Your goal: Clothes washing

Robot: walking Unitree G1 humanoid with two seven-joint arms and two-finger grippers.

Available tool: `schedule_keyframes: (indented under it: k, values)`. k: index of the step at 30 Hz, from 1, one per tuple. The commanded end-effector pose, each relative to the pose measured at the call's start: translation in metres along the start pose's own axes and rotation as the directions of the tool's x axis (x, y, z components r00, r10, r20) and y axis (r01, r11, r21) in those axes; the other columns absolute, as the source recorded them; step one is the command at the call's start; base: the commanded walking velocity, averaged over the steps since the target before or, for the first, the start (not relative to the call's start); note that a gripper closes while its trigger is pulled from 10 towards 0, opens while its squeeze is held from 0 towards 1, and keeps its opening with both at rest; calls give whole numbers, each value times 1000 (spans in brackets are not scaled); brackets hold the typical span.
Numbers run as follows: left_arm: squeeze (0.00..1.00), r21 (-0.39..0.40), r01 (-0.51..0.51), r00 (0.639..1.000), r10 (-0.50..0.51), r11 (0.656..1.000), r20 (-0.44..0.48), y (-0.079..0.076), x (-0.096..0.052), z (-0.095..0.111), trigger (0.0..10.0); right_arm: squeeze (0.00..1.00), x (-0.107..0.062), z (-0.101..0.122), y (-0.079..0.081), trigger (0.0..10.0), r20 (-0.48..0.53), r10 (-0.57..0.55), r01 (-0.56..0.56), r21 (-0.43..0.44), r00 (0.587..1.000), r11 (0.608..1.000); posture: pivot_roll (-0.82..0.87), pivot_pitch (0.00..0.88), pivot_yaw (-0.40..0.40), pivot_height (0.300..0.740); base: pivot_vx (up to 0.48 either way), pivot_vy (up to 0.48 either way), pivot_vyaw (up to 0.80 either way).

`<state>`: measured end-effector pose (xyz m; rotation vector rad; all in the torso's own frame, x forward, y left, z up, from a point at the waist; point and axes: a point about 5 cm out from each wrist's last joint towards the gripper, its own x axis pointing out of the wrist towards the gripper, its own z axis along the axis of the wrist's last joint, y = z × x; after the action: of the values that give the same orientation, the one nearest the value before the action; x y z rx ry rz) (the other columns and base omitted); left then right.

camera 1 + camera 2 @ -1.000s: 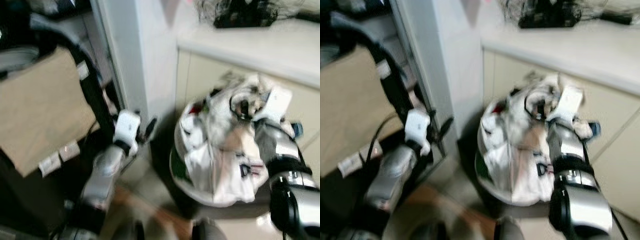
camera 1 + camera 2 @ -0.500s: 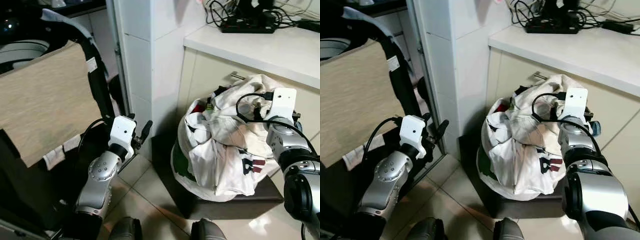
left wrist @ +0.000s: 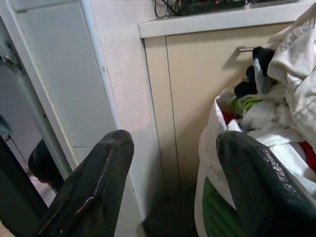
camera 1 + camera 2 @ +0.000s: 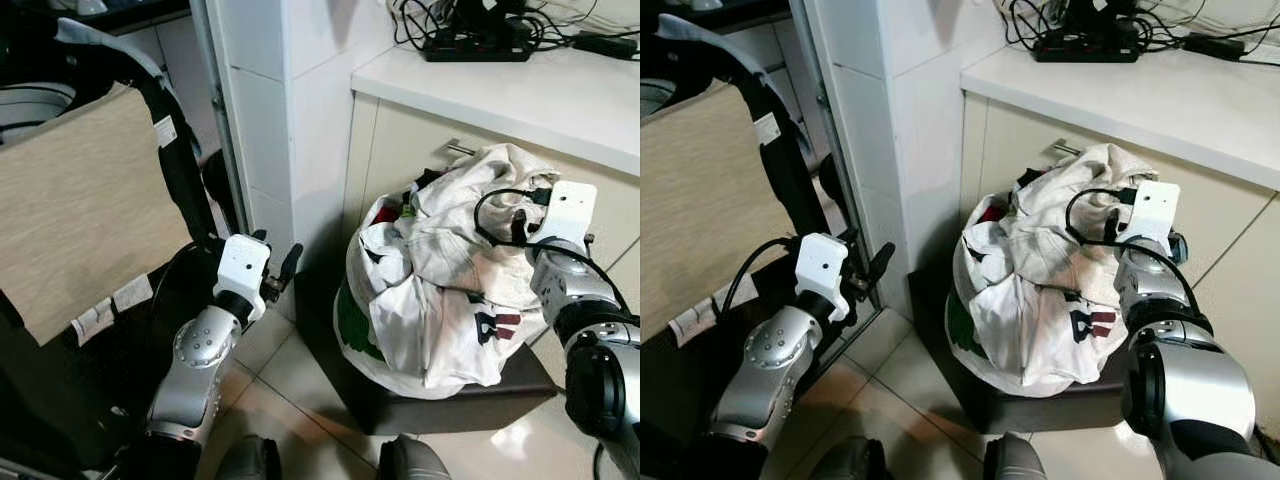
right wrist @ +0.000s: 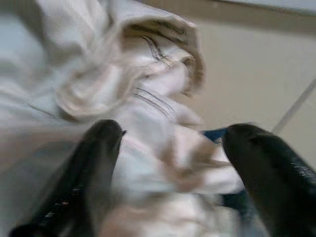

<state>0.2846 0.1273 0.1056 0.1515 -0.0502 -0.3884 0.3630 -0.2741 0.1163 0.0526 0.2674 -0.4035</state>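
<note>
Since a moment ago our whole view has slid a little, so the camera has moved; the laundry pile [image 4: 450, 270] sits where it was, and our right gripper [image 5: 173, 153] remains at its top.

From the left eye we see the pile heaped in a white bag on a dark low stand [image 4: 450, 395], just beside the cream cabinet [image 4: 400, 150]. On the front of a white garment there is a dark and red print [image 4: 495, 325], but we cannot read it. Two small white tags [image 4: 95, 315] hang from the edge of the tan fabric panel [image 4: 80, 200] at our left; their writing is too small to read. Our left gripper [image 4: 278, 272] hovers near the tiled wall corner [image 4: 280, 110], apart from the pile.

From the right eye the counter [image 4: 1140, 85] carries a black power strip [image 4: 1085, 45] with tangled cables.

In the left wrist view our jaws stand wide apart with nothing between them, facing the cabinet and the bag's edge, where green and red cloth shows.

In the right wrist view our jaws are spread apart, with creased white cloth bunched between the two black fingers [image 5: 84, 182]; whether it touches them we cannot tell.
</note>
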Motion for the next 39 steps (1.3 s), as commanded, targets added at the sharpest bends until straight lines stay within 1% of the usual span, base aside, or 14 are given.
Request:
schedule_keyframes:
  k: [1, 2, 4, 5, 9, 12, 15, 16, 19, 26, 27, 33, 36, 39]
  values:
    - [0, 23, 11, 1000, -11, 1000, 15, -3, 4, 7, 10000, 1000, 1, 20, 7, 10000, 90, 33, -44, 123, 995, 991, -71, 0, 5, 691, 0, 0, 0]
    - [0, 28, 24, 999, -24, 999, 29, -8, 7, 10, 10000, 1000, 0, 26, 11, 10000, 156, 58, -81, 146, 986, 986, -110, 0, 13, 691, 0, 0, 0]
    - [0, 26, 59, 997, -60, 998, 40, -16, 12, 13, 10000, 1000, -6, 28, 13, 10000, 244, 78, -105, 103, 967, 989, -152, 0, 22, 691, 0, 0, 0]
    - [0, 26, 59, 997, -60, 998, 40, -16, 12, 13, 10000, 1000, -6, 28, 13, 10000, 244, 78, -105, 103, 967, 989, -152, 0, 22, 691, 0, 0, 0]
    - [0, 44, 97, 995, -98, 994, 31, -19, 20, 10, 10000, 1000, -30, 11, 13, 10000, 333, 103, -121, 32, 937, 992, -201, 0, 48, 691, 0, 0, 0]
    - [0, 71, 99, 994, -101, 993, 34, -13, 26, 12, 10000, 1000, -45, -3, 19, 10000, 351, 148, -150, -23, 925, 988, -202, 0, 52, 691, 0, 0, 0]
    - [0, 74, 78, 996, -81, 994, 36, -8, 35, 16, 10000, 1000, -53, -23, 28, 10000, 319, 190, -186, -44, 928, 982, -208, 0, 55, 691, 0, 0, 0]
    - [0, 74, 78, 996, -81, 994, 36, -8, 35, 16, 10000, 1000, -53, -23, 28, 10000, 319, 190, -186, -44, 928, 982, -208, 0, 55, 691, 0, 0, 0]
    - [0, 70, 71, 997, -74, 995, 37, -7, 40, 18, 10000, 1000, -68, -21, 39, 10000, 358, 240, -207, -129, 902, 970, -215, 0, 58, 691, 0, 0, 0]
    - [0, 54, 73, 997, -75, 996, 37, -5, 32, 12, 10000, 1000, -87, -27, 62, 10000, 359, 348, -274, -240, 866, 931, -193, 0, 44, 691, 0, 0, 0]
    - [0, 48, 79, 996, -81, 996, 43, -5, 31, 13, 10000, 0, -88, -27, 65, 10000, 359, 348, -277, -234, 866, 932, -181, 0, 43, 691, 0, 0, 0]
    - [0, 48, 130, 989, -133, 990, 65, -9, 30, 15, 10000, 0, -82, -25, 73, 10000, 349, 346, -279, -229, 871, 933, -163, 0, 54, 691, 0, -462, 0]
    - [0, 55, 147, 985, -151, 988, 77, -11, 31, 18, 10000, 0, -82, -17, 79, 10000, 368, 363, -289, -241, 856, 926, -165, 0, 55, 691, 0, -451, 0]
    - [0, 62, 112, 991, -116, 992, 62, -10, 36, 16, 10000, 0, -80, -15, 81, 10000, 362, 369, -285, -264, 856, 921, -174, 0, 58, 691, 102, -371, 0]
